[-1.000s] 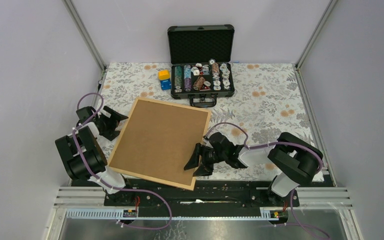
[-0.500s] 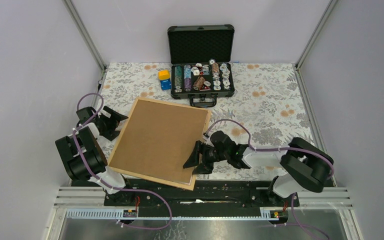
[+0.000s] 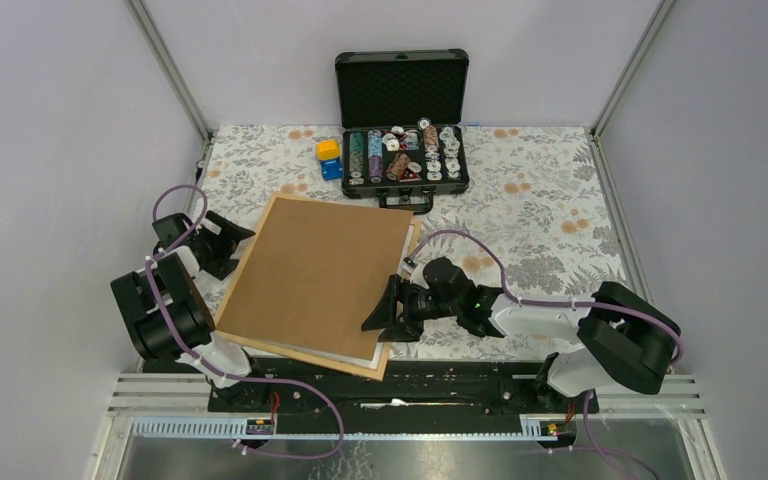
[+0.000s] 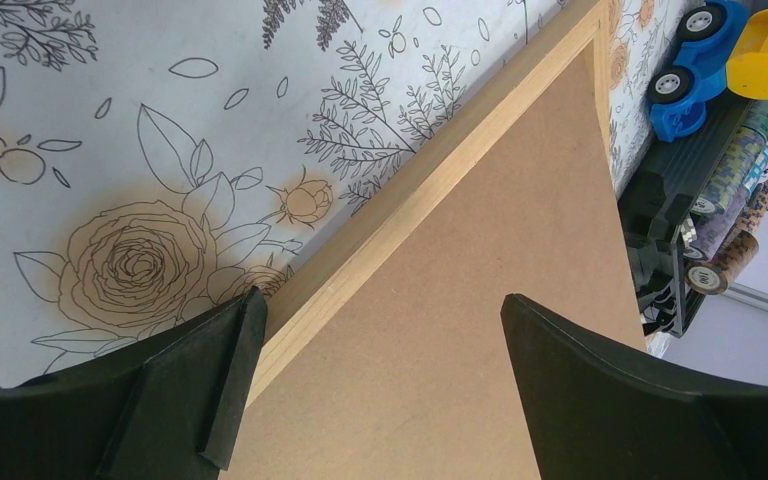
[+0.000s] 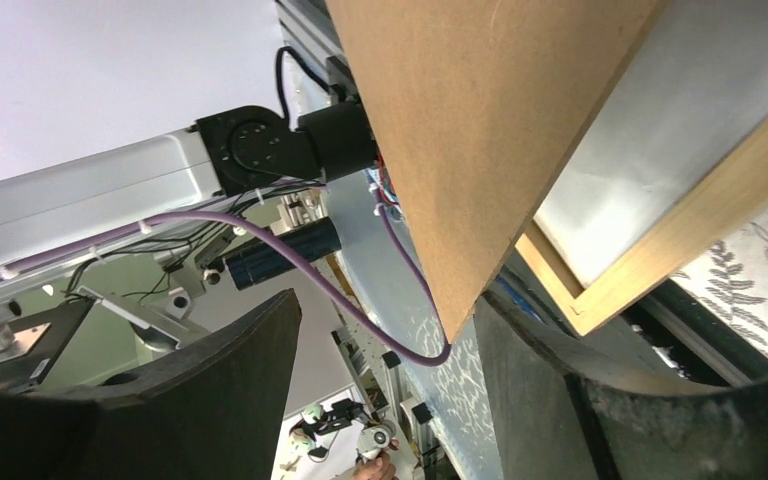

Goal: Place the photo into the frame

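The frame [image 3: 400, 300] of light wood lies on the floral cloth, overhanging the near edge. The brown backing board [image 3: 315, 275] lies in it, with its right edge raised. My right gripper [image 3: 385, 312] is open at that edge. In the right wrist view [image 5: 388, 300] the board's corner [image 5: 460, 200] hangs between the spread fingers, above the frame's corner [image 5: 660, 250]. A white sheet edge [image 3: 345, 350] shows under the board; the photo's printed side is hidden. My left gripper [image 3: 238, 250] is open at the frame's left rail [image 4: 400, 210], and its wrist view [image 4: 380, 298] looks along the board.
An open black case [image 3: 400, 160] of poker chips stands at the back middle. A yellow and blue toy [image 3: 329, 158] sits to its left and also shows in the left wrist view [image 4: 695, 70]. Grey walls close both sides.
My right gripper has risen at the backing board's right edge and lifted it, uncovering a white sheet edge inside the frame. The left arm has not moved.
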